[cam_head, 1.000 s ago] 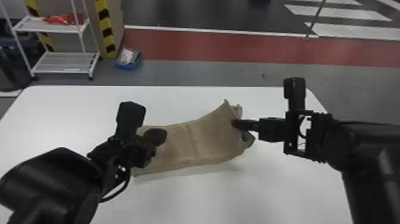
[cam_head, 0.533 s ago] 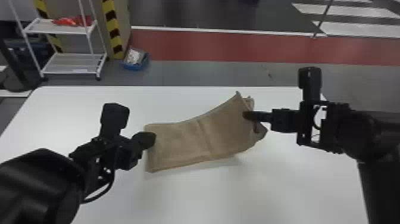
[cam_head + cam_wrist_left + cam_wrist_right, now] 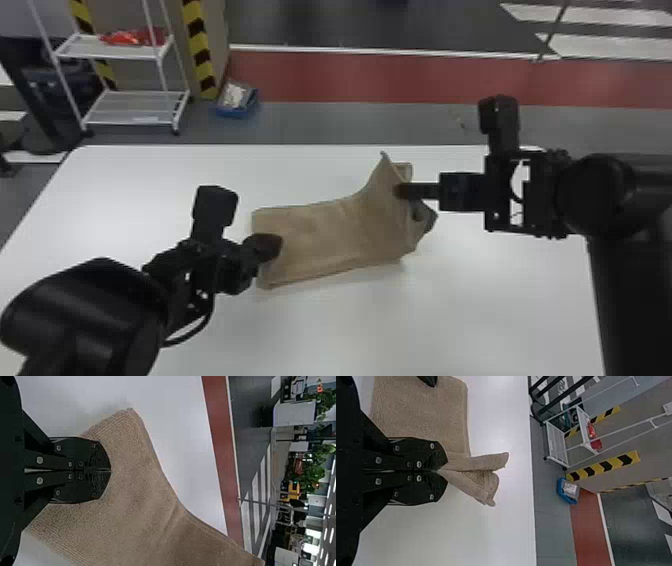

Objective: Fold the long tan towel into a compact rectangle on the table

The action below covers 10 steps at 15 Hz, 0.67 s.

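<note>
On the white table the tan towel lies with its left part flat, while its right end is pinched up into a peak. My right gripper holds that raised end from the right side. In the right wrist view, folds of towel stick out past the closed tips of my right gripper. The left gripper is over the towel's left end. Seen from the left wrist, the fingers of my left gripper are together against the broad towel surface, with no cloth visible between them; whether they touch it is unclear.
Behind the table's left side stand a white shelf rack and a blue box on the floor. Bare tabletop lies in front of the towel and behind its left part.
My left gripper first drew left to the towel's left edge, then came back right over the cloth. The right gripper has shifted slightly left and rearward with the raised end. The head view has turned slightly.
</note>
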Available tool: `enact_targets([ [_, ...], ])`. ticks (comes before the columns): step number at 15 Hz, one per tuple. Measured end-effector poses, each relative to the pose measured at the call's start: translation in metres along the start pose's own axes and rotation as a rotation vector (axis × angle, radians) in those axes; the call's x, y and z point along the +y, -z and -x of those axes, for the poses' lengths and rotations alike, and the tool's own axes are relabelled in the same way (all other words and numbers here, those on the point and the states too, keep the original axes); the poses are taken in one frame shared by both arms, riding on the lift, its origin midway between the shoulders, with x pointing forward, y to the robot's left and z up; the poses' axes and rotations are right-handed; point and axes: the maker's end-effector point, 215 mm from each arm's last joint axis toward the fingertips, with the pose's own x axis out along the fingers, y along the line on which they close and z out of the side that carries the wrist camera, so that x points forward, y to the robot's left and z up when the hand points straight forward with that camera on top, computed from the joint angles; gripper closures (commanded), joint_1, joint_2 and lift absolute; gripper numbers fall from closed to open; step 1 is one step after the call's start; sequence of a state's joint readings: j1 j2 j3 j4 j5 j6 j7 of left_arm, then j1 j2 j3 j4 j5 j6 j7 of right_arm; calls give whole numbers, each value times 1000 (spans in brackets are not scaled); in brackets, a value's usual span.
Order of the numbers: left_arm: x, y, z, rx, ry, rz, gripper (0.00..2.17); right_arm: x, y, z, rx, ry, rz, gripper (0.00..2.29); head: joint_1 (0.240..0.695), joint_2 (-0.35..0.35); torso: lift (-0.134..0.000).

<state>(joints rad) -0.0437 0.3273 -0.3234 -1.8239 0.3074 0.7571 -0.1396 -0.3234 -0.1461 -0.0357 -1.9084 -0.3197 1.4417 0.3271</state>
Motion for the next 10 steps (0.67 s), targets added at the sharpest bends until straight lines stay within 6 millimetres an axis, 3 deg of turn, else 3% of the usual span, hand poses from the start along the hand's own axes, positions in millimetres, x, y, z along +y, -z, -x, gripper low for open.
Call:
enact_targets([
  [5,-4,2,-5,7,1,-2,1909,35,-15,-8,-9,-58,17,1440,695,-23,-128],
  [10,-25,5,-11,6,27,16,1909,74,-4,-25,13,-145,19,1440,695,2,-128],
])
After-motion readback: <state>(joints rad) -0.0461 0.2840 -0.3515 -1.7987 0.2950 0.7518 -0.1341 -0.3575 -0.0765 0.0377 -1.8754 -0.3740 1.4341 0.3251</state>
